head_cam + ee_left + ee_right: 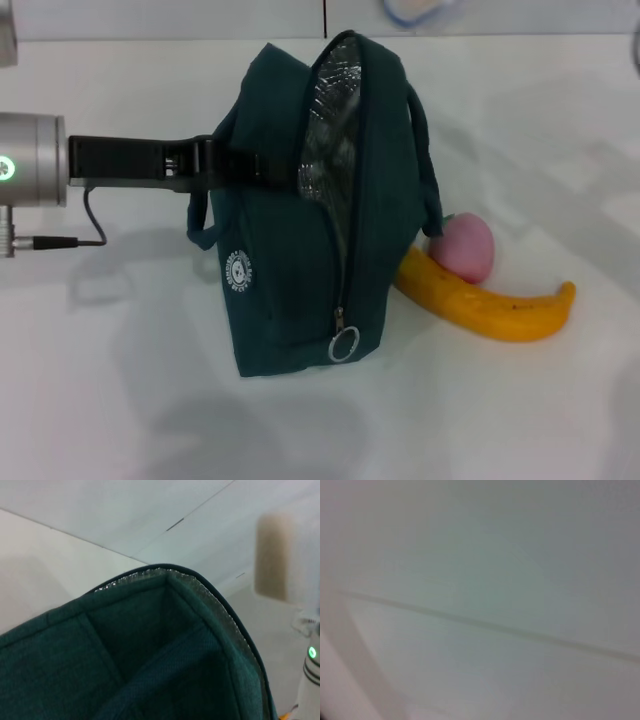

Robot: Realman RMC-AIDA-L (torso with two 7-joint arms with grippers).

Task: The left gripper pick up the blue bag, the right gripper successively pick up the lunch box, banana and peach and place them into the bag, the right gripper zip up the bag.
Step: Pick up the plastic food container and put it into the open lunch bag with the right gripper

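Observation:
The blue bag (pixel 290 250) stands upright in the middle of the table, its zipper open and the silver lining (pixel 330 140) showing. Its ring zipper pull (pixel 343 346) hangs at the near end. My left gripper (pixel 232 165) reaches in from the left and is shut on the bag's left side by the handle. The bag's fabric fills the lower part of the left wrist view (pixel 125 645). The banana (pixel 490 305) lies to the right of the bag, with the peach (pixel 463 248) touching it just behind. The blue-rimmed lunch box (pixel 415 10) is cut off by the far edge. My right gripper is out of view.
The white table (pixel 120 400) spreads around the bag. The left arm's silver wrist (pixel 30 160) with a green light and a cable sits at the left edge. The right wrist view shows only a pale surface with a seam (pixel 485 625).

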